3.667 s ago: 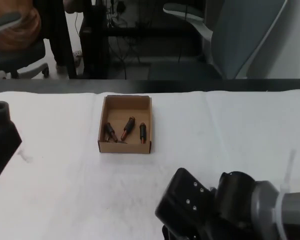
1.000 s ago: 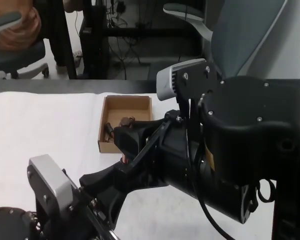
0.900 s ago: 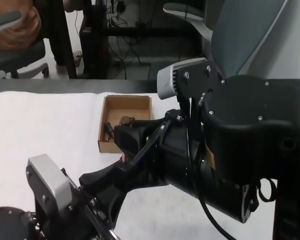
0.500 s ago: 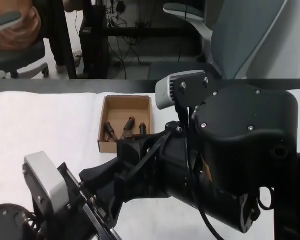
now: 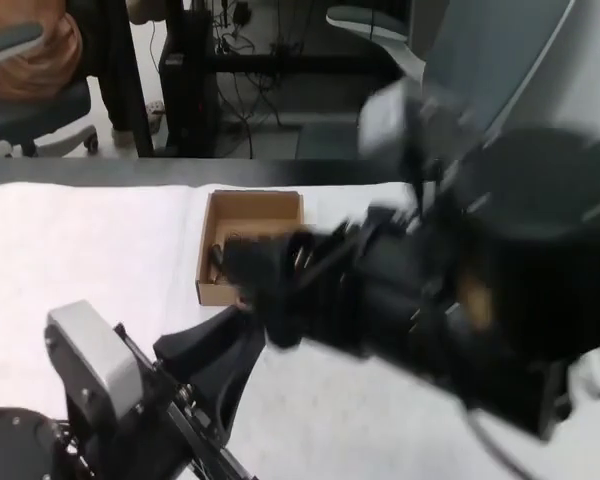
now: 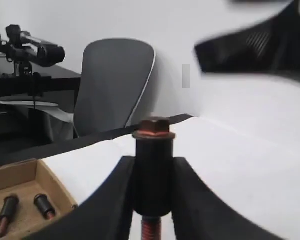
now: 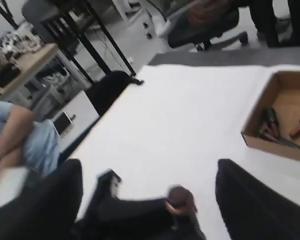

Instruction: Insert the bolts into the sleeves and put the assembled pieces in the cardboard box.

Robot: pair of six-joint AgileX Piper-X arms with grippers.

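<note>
1. Bolt (image 6: 154,126) was seated through the sleeve (image 6: 153,175). Its head sat against one end and thread showed past the other.
2. The left gripper (image 6: 153,167) pinched the sleeve between both fingers. It held the piece in the air above the bench (image 5: 80,250), on the near side of the cardboard box (image 5: 252,208). We saw no shift in that grip over the last second.
3. What changed was the right arm (image 5: 460,300). A second ago its gripper was right at the bolt head, and by now it had swung up and off to the side, smeared with motion in the high view.
4. The right gripper (image 7: 149,175) had its jaws spread wide with nothing between them. The left gripper's piece showed farther off.
5. The box hadn't moved. Assembled pieces (image 7: 268,119) lay inside, and we counted at least four, same as a few seconds back.
6. Our read was that insertion was done for this piece and the right arm was clearing out. What remained was for the left arm (image 5: 130,400) to carry the piece to the box and let go.
7. We judged one risk: the bolt may only sit loose in the sleeve, so tipping it head-down on the way could let it slide out.
</note>
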